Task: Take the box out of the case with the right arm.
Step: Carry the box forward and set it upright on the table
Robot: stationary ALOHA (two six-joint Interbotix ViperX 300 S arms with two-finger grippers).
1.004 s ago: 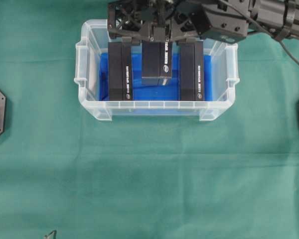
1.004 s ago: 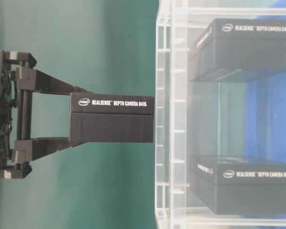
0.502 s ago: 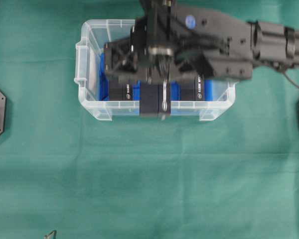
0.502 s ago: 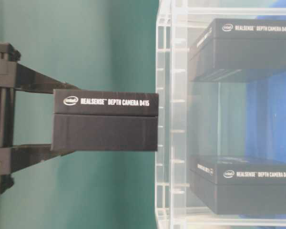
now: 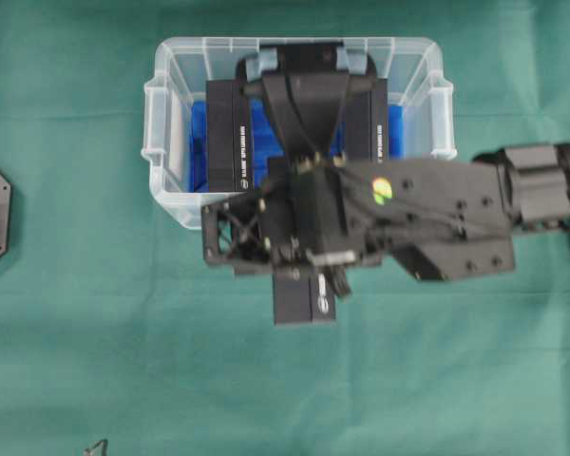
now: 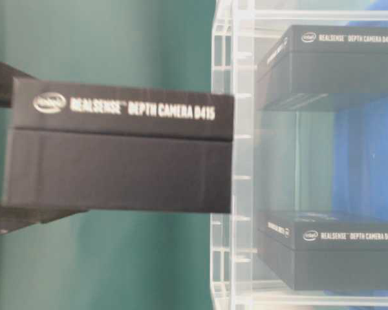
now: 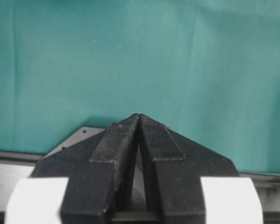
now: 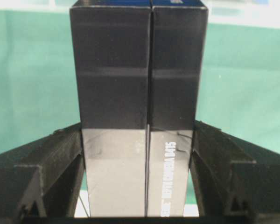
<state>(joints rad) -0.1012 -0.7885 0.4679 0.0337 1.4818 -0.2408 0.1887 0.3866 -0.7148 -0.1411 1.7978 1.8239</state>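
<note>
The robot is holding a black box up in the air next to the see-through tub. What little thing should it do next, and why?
Probably lower the box toward the green cloth. The right gripper clamps the box on both sides, and from above the box already sits outside the case, over bare cloth, with two other boxes left inside. Nothing lies beneath it, so setting it down looks safe.

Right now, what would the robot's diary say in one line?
right gripper: shut on box | box: outside case, above green cloth | two boxes remain inside | left gripper: shut, empty
</note>
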